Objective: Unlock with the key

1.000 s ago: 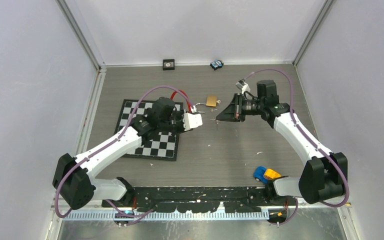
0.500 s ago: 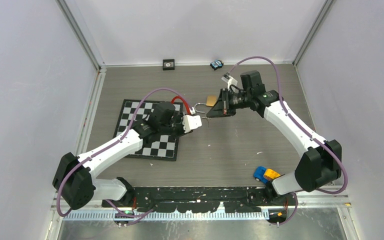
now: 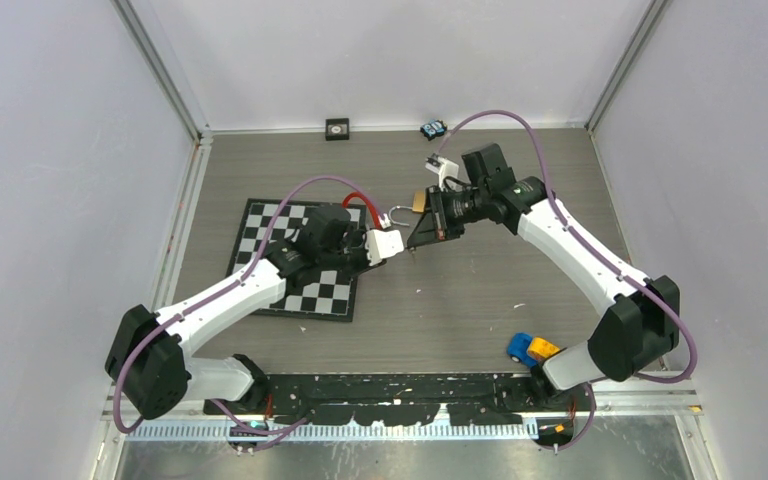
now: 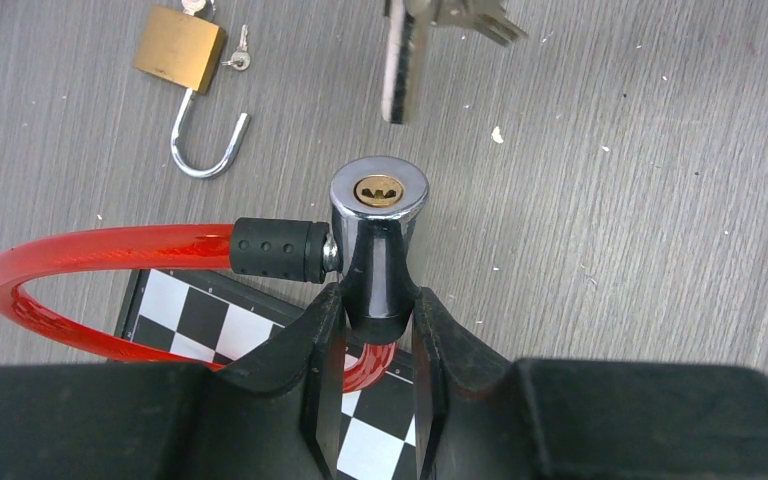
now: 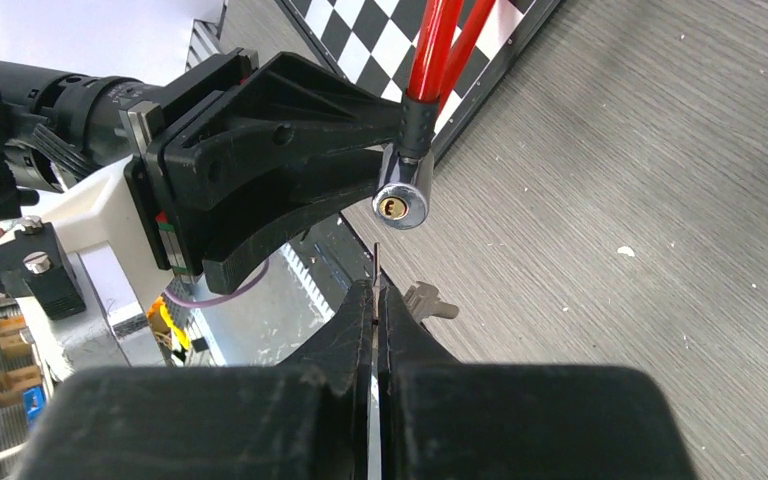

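Lining up the silver flat key (image 4: 401, 75) with the brass slot (image 4: 378, 190) is the crux, I judge: the blade should be turning to match the slot before going in, with no sideways push. The left pincer (image 4: 378, 300) is clamping the chrome cylinder of the red cable lock (image 4: 378, 215), holding it over the middle of the grey wood-grain counter (image 4: 640, 200). The right pincer (image 5: 375, 300) is pinching the key tight, its tip hanging near the slot, apart from it.
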